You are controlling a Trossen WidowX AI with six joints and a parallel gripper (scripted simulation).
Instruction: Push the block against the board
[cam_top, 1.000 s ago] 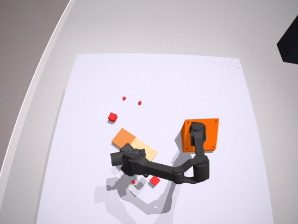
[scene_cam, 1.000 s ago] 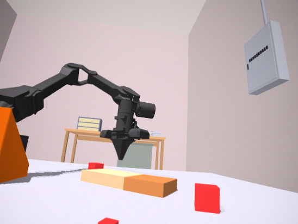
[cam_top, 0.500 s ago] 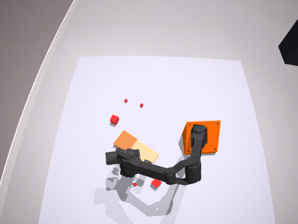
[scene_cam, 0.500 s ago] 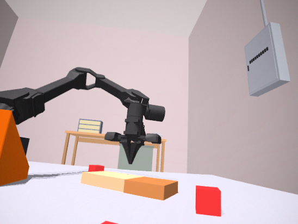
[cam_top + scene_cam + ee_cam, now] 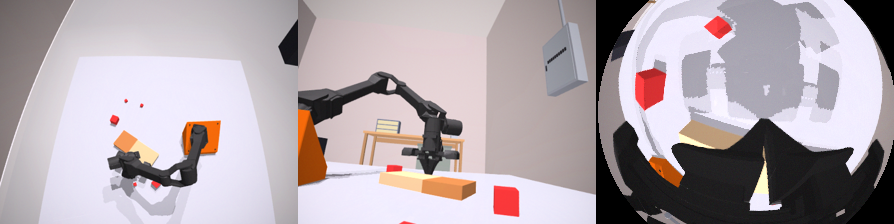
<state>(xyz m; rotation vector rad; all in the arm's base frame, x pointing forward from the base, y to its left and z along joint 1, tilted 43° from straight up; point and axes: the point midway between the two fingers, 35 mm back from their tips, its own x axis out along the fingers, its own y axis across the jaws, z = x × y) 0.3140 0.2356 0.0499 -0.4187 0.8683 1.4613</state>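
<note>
Clearly joined: block and board meet along one whole side.

The pale wall [image 5: 412,51] is seen behind the scene, and the white top [image 5: 95,79] [image 5: 352,209] [image 5: 856,105] is marked by the arm's shadows. The desk [image 5: 415,136] is set by the back wall. The black arm [image 5: 152,172] [image 5: 409,95] is carried on the orange base [image 5: 212,138] [image 5: 310,152] [image 5: 671,172] and bent down over the board's side. A grey cabinet [image 5: 559,61] is mounted on the side wall.

The pale board [image 5: 147,153] [image 5: 404,176] [image 5: 708,134] is laid flat, and the square orange block [image 5: 125,141] [image 5: 447,187] is set flat against its end, well apart from the base. On the side away from the gripper, their long edges are lined up evenly — one straight line is made.

The gripper [image 5: 133,159] [image 5: 429,174] [image 5: 764,123] is pointed downward with its fingers fully closed, nothing held. Its tips are placed at the board's far long side in the exterior view, near the seam — whether the board is touched cannot be told.

One red cube [image 5: 114,119] [image 5: 506,201] is left standing near the block; another [image 5: 155,185] [image 5: 394,168] [image 5: 650,89] is partly hidden by the arm from above. Three tiny red cubes [image 5: 125,100] are also seen from above.
</note>
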